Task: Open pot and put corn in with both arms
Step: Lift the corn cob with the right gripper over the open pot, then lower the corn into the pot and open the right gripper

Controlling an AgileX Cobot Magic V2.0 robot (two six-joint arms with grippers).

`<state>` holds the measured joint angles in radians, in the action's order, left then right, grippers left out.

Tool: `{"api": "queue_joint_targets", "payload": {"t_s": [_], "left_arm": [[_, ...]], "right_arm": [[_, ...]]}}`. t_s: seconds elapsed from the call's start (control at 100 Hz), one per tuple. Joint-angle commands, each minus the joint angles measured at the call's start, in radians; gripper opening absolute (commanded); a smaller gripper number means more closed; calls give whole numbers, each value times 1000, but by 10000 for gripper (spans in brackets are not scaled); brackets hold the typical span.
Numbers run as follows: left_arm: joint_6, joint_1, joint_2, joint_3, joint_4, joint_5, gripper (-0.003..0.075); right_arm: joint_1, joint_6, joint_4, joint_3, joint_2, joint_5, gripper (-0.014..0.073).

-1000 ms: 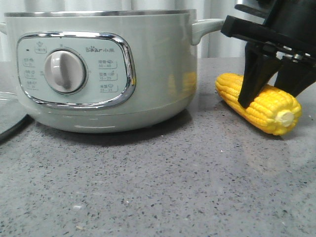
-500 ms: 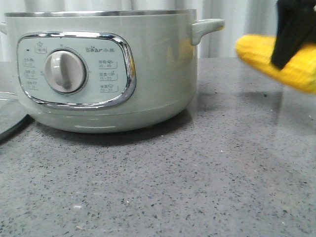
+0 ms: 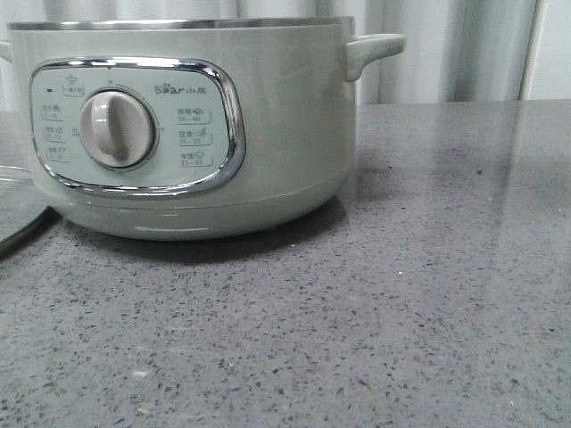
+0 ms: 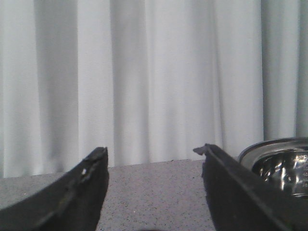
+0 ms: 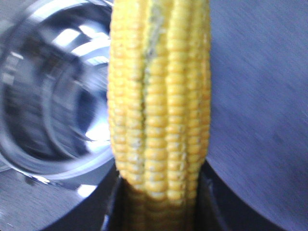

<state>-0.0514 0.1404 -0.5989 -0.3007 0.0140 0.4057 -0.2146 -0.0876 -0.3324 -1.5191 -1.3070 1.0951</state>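
The grey speckled table (image 3: 375,312) filled the front view, with pale curtains (image 3: 446,53) hanging behind it. On it stood the pot (image 3: 285,134), a big sage-green cooker with its dial and chrome-framed panel facing forward, its steel rim uncovered. The glass lid (image 3: 13,209) lay flat on the table just beside the pot, at the left edge of the front view. Neither arm showed in that view. The right wrist view was blurred, but it showed the corn (image 5: 159,106) clamped at its lower end in the right gripper (image 5: 159,211), held above the table beside the pot's shiny inner bowl. The left gripper (image 4: 154,192) hung with its fingers (image 4: 77,192) spread wide apart and nothing between them, next to the pot's rim.
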Motion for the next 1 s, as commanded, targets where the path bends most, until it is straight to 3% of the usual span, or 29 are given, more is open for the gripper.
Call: {"api": "queue_joint_targets", "payload": {"t_s": [0.0,0.18,0.44,0.65,0.75,0.92,0.99], "left_arm": [[4,1,0,-36,1,67,387],[4,1,0,-36,1,67,387],[4,1,0,-36,1,68,387],[4,1,0,-36,1,68,387],[4,1,0,-36,1,68,387],[4,1,0,-36,1,68,387],[4,1,0,-36,1,68,387]], "right_arm": [[-58,-17,-58,-40,-2,-171,58],[-154,-17,-89,-40,-72,-311,58],[-177,-29,-195,-40,-193,-317,58],[-184,-47,-194,-40,-248,-309,66],[-184,-49,-197,-40,-252,-322,130],[-184,-59,-197,-40,-252,-336,325],[-184,-59,-197,-40,-252,-336,359]]}}
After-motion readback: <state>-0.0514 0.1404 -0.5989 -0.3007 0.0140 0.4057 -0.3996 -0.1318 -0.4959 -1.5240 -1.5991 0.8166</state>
